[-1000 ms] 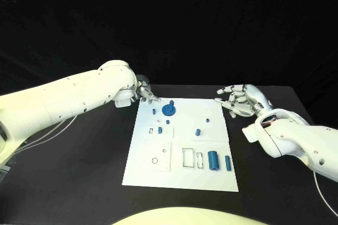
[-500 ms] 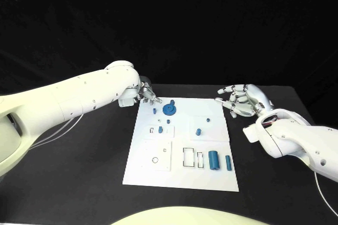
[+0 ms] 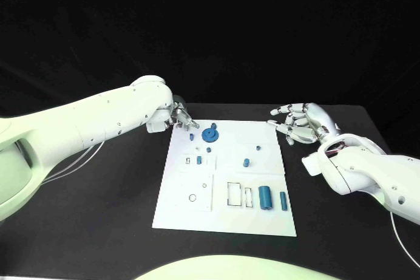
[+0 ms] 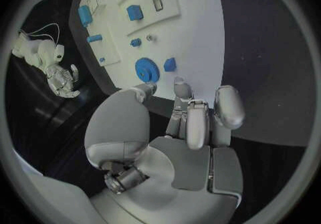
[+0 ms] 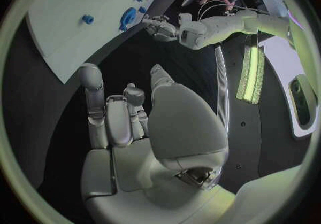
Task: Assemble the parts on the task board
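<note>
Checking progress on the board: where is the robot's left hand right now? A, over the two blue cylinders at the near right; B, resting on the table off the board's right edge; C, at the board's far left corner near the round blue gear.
C: the left hand hangs at the task board's far left corner, beside the round blue gear, holding nothing.

One task board (image 3: 224, 216); nine blue parts (image 3: 264, 198); two hands (image 3: 182, 117).
</note>
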Controlling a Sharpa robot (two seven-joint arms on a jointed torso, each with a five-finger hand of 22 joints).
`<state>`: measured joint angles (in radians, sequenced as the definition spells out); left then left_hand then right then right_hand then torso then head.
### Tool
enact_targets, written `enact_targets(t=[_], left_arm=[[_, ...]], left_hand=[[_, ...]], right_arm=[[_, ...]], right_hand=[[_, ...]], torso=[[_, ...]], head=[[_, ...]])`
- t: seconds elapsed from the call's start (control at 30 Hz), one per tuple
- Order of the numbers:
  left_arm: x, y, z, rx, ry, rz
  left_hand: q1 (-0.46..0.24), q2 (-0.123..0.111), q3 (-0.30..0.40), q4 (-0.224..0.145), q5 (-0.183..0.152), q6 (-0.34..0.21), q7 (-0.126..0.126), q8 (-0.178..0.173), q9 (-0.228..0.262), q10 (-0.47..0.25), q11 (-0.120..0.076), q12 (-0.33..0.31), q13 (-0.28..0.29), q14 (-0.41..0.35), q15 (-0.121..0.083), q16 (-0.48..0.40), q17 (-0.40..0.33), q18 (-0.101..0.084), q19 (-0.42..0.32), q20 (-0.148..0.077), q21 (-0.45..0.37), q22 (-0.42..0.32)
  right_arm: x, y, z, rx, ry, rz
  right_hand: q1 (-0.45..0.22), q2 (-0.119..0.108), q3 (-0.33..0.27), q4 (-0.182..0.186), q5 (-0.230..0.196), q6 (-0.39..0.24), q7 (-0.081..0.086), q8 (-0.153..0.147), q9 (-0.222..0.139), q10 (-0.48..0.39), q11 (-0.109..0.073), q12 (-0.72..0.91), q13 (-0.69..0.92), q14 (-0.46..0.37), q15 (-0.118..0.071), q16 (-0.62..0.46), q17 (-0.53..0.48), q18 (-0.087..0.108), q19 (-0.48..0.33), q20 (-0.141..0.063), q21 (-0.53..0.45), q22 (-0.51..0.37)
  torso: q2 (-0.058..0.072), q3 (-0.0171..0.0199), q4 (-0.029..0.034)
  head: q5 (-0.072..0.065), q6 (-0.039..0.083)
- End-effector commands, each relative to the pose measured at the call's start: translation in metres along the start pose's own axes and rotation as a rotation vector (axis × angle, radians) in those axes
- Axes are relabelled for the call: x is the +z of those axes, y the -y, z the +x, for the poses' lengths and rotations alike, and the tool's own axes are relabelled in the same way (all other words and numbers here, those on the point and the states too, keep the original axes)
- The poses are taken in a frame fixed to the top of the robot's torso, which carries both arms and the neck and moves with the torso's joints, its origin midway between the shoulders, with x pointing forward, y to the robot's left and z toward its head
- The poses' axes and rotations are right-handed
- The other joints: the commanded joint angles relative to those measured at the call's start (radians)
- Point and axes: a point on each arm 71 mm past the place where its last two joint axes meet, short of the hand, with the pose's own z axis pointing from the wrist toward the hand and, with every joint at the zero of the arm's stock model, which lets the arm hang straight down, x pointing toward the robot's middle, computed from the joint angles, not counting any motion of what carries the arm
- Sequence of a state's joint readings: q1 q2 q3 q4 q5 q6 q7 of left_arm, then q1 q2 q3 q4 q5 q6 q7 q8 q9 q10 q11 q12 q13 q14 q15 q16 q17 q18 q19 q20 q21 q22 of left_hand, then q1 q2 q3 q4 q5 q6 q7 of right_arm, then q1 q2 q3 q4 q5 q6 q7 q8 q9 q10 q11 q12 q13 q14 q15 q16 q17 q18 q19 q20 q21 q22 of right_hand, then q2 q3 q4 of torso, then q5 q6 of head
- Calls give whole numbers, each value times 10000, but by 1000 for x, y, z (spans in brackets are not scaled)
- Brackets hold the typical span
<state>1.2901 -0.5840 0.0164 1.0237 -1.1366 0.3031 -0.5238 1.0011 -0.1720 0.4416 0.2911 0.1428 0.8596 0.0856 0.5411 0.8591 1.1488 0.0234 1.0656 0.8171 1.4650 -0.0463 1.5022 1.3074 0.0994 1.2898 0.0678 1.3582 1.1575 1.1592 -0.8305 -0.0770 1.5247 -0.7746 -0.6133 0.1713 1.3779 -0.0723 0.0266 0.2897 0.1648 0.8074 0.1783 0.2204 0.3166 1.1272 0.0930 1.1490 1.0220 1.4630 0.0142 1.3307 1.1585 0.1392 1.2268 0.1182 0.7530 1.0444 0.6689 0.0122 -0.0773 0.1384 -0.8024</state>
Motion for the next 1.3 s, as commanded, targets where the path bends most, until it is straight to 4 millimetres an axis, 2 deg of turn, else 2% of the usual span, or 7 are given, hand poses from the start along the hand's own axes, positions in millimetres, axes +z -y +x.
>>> enact_targets(t=[0.03,0.13,0.4,0.67,0.87,1.0,1.3], left_arm=[[1,2,4,40,-376,155],[3,2,6,56,-482,133],[5,0,10,22,-664,104],[7,0,12,-8,-760,107],[7,0,13,-76,-778,151],[8,1,13,-161,-814,223],[8,1,14,-226,-954,326]], left_hand=[[111,24,-77,-10,59,-16,74,-38,-14,-66,-18,-41,-2,621,82,-63,1416,-85,-54,32,-65,-14],[140,23,-80,-12,58,-9,77,-44,-20,-83,-17,-51,-18,620,85,-62,1417,-83,-62,36,-71,-22],[181,23,-84,-16,57,-3,79,-53,-27,-101,-14,-58,-30,615,88,-67,1409,-79,-77,40,-81,-39],[296,41,-83,-20,59,12,86,-78,-47,-124,-7,-48,-27,608,97,-71,1401,-77,-88,52,-87,-42],[610,103,-49,-31,59,54,95,-129,-89,-157,2,-22,-19,599,108,-72,1394,-74,-104,71,-93,-41],[991,228,75,-46,14,112,78,-165,-123,-158,-11,18,4,599,102,-63,1400,-73,-104,79,-86,-23],[1278,225,149,-66,-7,154,62,-178,-135,-156,-25,41,15,601,93,-55,1408,-76,-97,77,-76,1]], right_arm=[[0,-2,1,-15,-18,-159],[0,-2,1,-15,-21,-160],[0,-2,1,-12,-27,-169],[0,-2,1,-12,-28,-169],[0,-2,1,-10,-30,-172],[1,-2,2,-9,-35,-174],[1,-2,2,-6,-36,-177]], right_hand=[[-80,49,-44,4,16,-65,8,48,-9,-101,1,-65,-7,-37,-8,-58,-15,144,41,-14,-35,-9],[-80,49,-44,4,16,-65,8,48,-9,-101,1,-65,-7,-37,-8,-58,-15,144,41,-14,-35,-9],[-80,49,-44,4,16,-65,8,48,-9,-101,1,-65,-7,-37,-8,-58,-15,144,41,-14,-35,-9],[-68,63,-49,-4,21,-68,7,58,-17,-96,-1,-55,-12,-29,-10,-63,-3,140,67,-16,-40,-10],[-68,63,-49,-4,21,-68,7,58,-17,-96,-1,-55,-12,-29,-10,-63,-3,140,67,-16,-40,-10],[-68,63,-49,-4,21,-68,7,58,-17,-96,-1,-55,-12,-29,-10,-63,-3,140,67,-16,-40,-10],[-65,75,-49,-3,22,-69,6,63,-20,-89,-1,-47,-10,-24,-11,-63,6,140,76,-17,-48,-15]], torso=[[-9,0,-2],[-9,-9,-1],[-12,6,2],[-8,1,1],[-7,3,-1],[-10,4,-5],[-3,5,-1]], head=[[3,-7],[2,-18],[3,-18],[6,-16],[5,-27],[17,-31],[3,-45]])
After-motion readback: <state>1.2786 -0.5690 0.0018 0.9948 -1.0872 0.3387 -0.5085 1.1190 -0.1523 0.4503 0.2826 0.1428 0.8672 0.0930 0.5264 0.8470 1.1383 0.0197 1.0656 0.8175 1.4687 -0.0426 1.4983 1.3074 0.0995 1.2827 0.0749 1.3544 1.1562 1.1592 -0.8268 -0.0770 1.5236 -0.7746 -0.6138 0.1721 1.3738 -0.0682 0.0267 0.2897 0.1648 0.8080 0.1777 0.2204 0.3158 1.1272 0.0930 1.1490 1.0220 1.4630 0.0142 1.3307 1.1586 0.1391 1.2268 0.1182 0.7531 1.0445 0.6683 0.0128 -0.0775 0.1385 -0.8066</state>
